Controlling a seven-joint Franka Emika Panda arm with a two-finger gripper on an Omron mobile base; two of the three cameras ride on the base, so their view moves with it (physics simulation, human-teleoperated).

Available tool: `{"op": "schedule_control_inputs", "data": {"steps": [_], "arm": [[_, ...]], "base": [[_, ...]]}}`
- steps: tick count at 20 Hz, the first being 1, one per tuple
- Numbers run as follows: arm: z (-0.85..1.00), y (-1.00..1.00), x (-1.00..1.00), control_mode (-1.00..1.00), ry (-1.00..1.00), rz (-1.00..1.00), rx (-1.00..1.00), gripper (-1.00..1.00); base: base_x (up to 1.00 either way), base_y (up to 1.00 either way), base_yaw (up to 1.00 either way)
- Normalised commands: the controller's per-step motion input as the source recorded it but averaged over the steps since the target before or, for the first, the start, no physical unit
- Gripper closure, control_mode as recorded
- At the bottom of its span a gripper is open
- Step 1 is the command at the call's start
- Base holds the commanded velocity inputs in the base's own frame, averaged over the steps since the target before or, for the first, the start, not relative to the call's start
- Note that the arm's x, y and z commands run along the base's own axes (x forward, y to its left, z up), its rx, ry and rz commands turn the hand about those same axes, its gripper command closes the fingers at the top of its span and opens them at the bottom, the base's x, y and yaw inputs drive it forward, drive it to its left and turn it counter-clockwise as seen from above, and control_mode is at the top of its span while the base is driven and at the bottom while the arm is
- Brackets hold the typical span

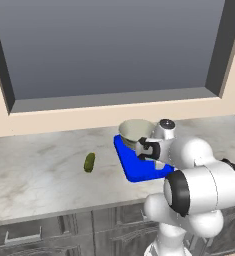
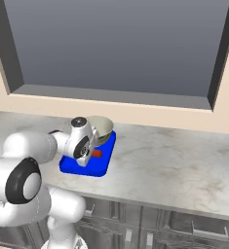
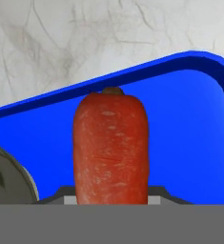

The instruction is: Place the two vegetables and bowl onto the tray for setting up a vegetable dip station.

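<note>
My hand (image 2: 94,153) was gripping the carrot (image 3: 110,148) right over the blue tray (image 3: 189,128). Bowl (image 1: 135,131) sat on the tray already, and the pickle (image 1: 89,162) was off on the bench (image 1: 39,170).

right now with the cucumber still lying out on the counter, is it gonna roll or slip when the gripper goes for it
The cucumber looks short, rounded and smooth, so it would probably roll sideways if nudged across its length. Its glossy skin may slip between the fingers unless gripped across the middle. It lies flat on the bare marble counter, so tipping seems unlikely.
</note>
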Motion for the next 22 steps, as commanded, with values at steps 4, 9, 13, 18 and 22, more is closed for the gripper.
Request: {"op": "schedule_control_inputs", "data": {"steps": [4,9,13,18,22], "arm": [[-0.11,0.00,0.08,-1.00,0.03,0.00,0.03,1.00],[-0.12,0.00,0.06,-1.00,0.01,0.00,0.03,1.00],[-0.15,0.00,0.00,-1.00,0.00,0.00,0.02,1.00],[-0.14,0.00,0.01,-1.00,0.00,0.00,0.00,1.00],[-0.14,0.00,0.01,-1.00,0.00,0.00,0.01,1.00]], "base": [[0.00,0.00,0.00],[0.00,0.00,0.00],[0.00,0.00,0.00],[0.00,0.00,0.00],[0.00,0.00,0.00]]}}
